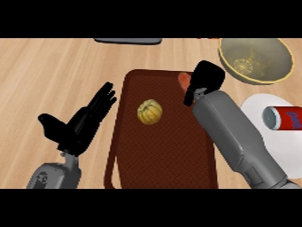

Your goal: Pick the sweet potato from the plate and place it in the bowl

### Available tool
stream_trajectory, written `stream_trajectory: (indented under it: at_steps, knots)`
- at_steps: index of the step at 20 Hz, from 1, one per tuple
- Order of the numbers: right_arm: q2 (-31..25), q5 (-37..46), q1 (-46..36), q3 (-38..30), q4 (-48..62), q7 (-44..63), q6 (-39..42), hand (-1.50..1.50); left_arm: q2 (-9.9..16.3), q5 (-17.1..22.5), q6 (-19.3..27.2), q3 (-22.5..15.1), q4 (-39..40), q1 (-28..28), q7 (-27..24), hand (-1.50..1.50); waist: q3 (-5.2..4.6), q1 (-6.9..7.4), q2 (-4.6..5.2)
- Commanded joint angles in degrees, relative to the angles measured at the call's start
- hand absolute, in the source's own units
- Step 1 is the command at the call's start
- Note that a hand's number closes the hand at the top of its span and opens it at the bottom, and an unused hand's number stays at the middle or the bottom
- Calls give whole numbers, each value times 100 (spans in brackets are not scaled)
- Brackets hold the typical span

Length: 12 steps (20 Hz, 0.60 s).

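Seen from the head view, the counter is pale wood with long, fine grain running across it. A dark reddish-brown mat with a woven, cross-hatched surface and rounded corners lies lengthwise in the middle. On its upper half sits a small, ribbed, yellowish gourd-like thing, round and lobed. At the mat's upper right corner an orange sweet potato shows only as a small rounded end, the rest hidden by the right hand. That hand is black and smooth; it is bent down over the sweet potato with its fingers curled round it, and its grey, matte, boxy forearm slants up from the lower right across the mat's right edge. Beyond the hand, up and to the right, stands the bowl, round, olive-yellow and glossy, with faint leaf or citrus patterns inside. Lower right lies a white, smooth plate, partly covered by the forearm; on it a red can with a silver end and a blue label lies on its side. The left hand is held over the bare counter just left of the mat, palm showing, its fingers straight and spread, pointing up and to the right, thumb out to the left, touching nothing. A flat dark grey object shows at the top edge.
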Motion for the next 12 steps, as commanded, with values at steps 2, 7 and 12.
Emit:
stream_trajectory:
  at_steps: [2, 7, 12]
  knots:
    - [447, 215, -635, 347, -135, 775, -340, 150, 94, 157, 82, 199, -413, 42, 372, 0, 15, -168, -38]
    - [458, 566, -1420, 525, -558, 1524, -75, 150, 266, 120, -183, 200, -291, 354, 48, 0, 10, -195, -75]
    - [323, 831, -2177, 203, -877, 1716, 825, 150, 28, -31, -9, 204, 118, 99, -171, 0, 9, -335, -71]
